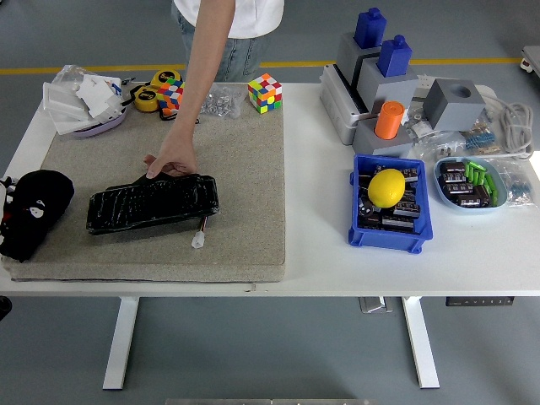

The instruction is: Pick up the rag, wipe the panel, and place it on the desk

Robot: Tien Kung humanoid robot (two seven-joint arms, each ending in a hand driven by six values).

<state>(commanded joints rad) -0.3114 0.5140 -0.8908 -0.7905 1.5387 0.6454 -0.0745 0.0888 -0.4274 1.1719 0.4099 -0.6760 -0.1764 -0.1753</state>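
The rag (34,211) is a black cloth with small white markings, bunched into a rounded heap. It lies at the left edge of the mat (245,169), well to the left of the panel (152,203), partly overhanging the mat's left border. A small white part, probably of the left hand (5,202), shows at the picture's left edge, against the rag. Whether its fingers are apart, together or clamped on the cloth cannot be determined. The right hand is out of view.

Handling judgement: the rag appears soft, light and limp. It will sag and change shape when lifted, so a pinch on a single fold risks trailing cloth. Take hold at the top of the heap, gathering several layers, so that a compact pad remains under the palm for wiping.

The panel is a long, black, glossy slab lying slightly tilted on the mat, with a white connector (198,240) on short wires just beside its right lower corner. A person's hand (171,160) rests on the panel's far edge and appears to steady it. Keep wiping strokes clear of that hand and of the connector.
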